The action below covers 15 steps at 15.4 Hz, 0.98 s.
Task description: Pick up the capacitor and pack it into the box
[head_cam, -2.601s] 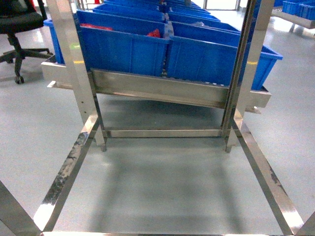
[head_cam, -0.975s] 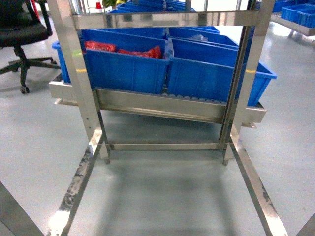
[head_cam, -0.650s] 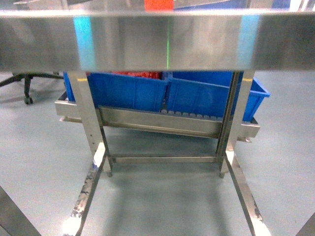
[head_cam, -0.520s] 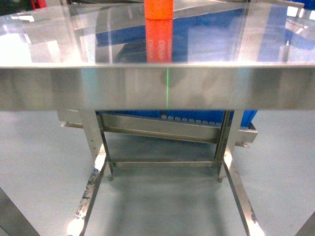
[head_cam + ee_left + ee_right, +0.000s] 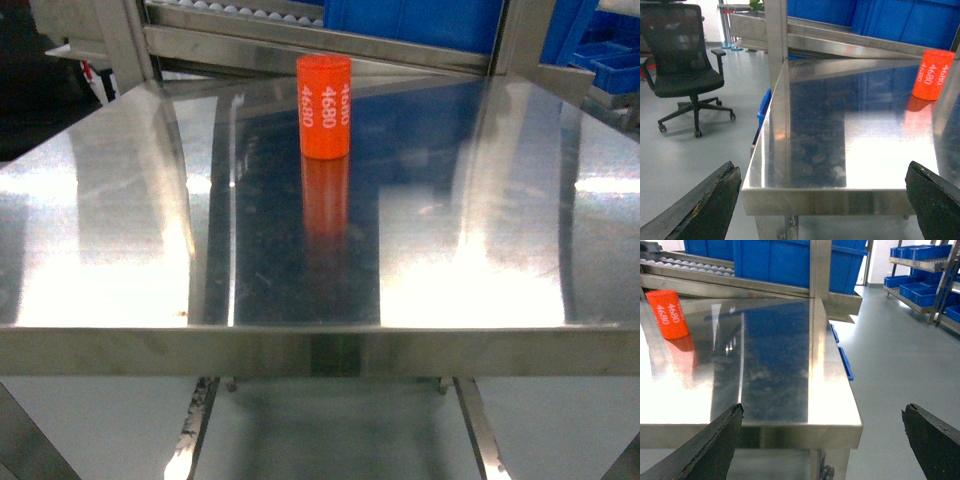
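Capacitor (image 5: 324,106) untouched; both tools wide-open, empty

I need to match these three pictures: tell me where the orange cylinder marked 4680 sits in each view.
Head: orange cylinder upright, top centre, far part of the steel table.
Left wrist: orange cylinder at the right edge, upper part.
Right wrist: orange cylinder at the upper left.
Shared landmark: the blue bins behind the table.
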{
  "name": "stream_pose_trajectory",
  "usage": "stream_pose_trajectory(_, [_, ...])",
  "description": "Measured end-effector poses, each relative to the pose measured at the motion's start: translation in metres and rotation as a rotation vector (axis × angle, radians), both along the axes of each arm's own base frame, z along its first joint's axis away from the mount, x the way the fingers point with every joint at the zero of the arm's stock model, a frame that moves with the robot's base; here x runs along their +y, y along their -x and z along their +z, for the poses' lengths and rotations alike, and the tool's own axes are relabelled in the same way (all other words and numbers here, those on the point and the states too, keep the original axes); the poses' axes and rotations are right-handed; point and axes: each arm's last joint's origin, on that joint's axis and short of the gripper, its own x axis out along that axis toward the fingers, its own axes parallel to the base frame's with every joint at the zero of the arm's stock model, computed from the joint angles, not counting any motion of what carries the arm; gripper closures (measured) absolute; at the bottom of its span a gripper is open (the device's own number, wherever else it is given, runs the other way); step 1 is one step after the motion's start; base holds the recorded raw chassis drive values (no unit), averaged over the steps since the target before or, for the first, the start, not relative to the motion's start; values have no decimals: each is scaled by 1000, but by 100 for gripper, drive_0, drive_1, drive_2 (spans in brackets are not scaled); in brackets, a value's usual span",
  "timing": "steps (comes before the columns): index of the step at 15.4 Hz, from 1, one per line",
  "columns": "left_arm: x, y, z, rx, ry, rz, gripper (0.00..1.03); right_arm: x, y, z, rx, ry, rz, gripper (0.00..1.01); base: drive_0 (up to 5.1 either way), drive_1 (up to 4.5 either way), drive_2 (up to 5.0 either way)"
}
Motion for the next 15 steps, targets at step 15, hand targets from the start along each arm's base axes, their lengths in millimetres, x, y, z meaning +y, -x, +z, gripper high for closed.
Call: stream_pose_trajectory(15, [0, 0, 0, -1, 0, 1, 5, 0, 0, 0, 0, 0, 0, 3, 0, 0, 0])
